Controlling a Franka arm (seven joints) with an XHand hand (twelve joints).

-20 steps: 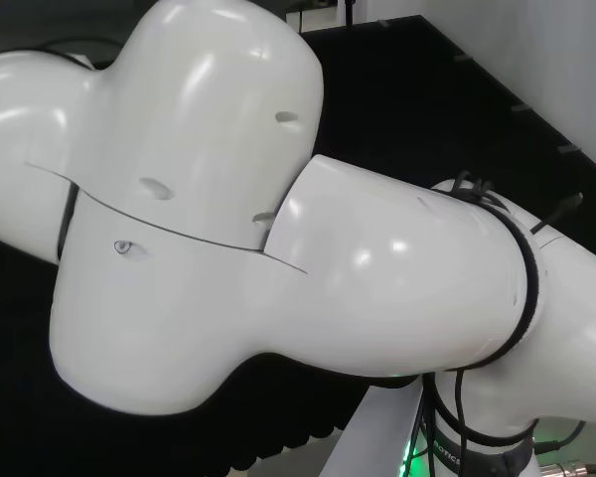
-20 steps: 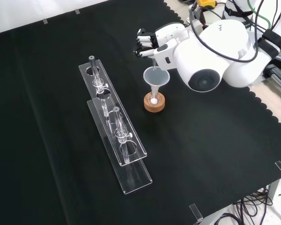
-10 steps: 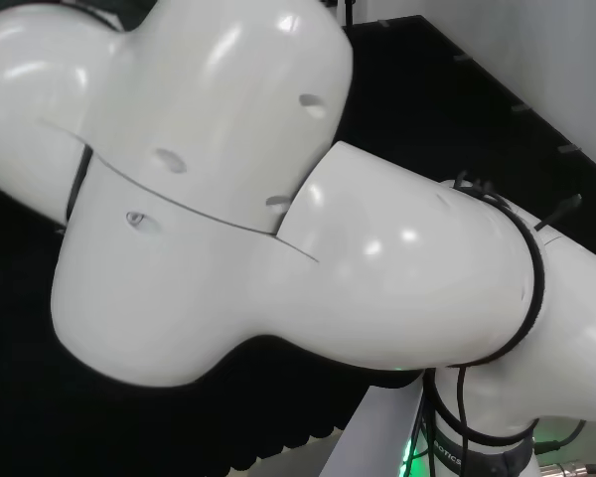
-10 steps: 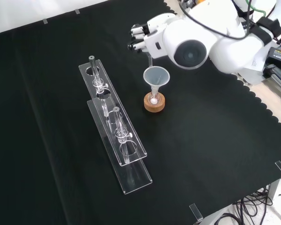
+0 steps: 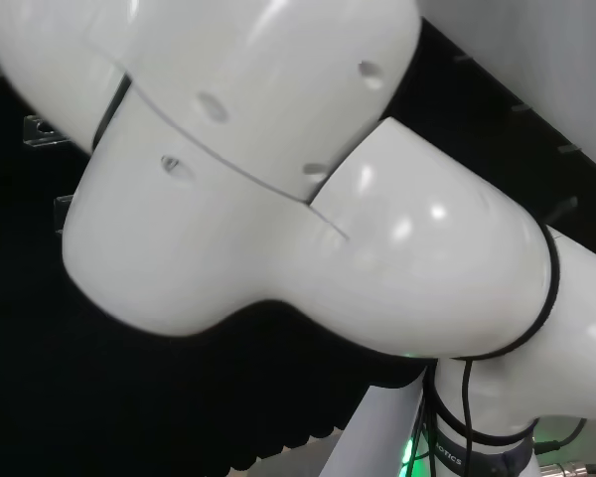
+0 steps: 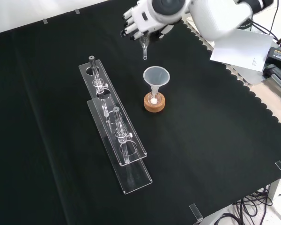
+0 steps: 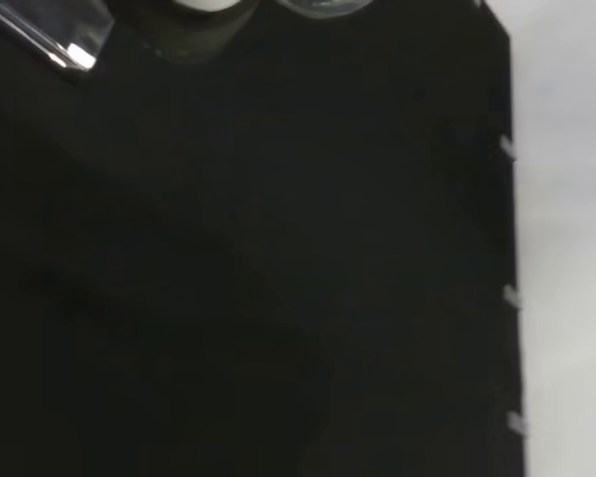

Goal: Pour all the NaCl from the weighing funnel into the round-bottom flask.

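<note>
The hand (image 6: 143,21) grips the weighing funnel (image 6: 144,48), stem down, above and beyond the flask (image 6: 154,99). White salt shows in the flask, so pouring looks done; next, set the funnel down.

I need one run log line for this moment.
hand: holds weighing funnel, raised beyond flask | plastic funnel: in flask neck | flask: on cork ring, white powder inside

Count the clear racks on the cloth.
1. In the front view, the rack stands left of the funnel; its upper plate is held over its base plate.
</note>
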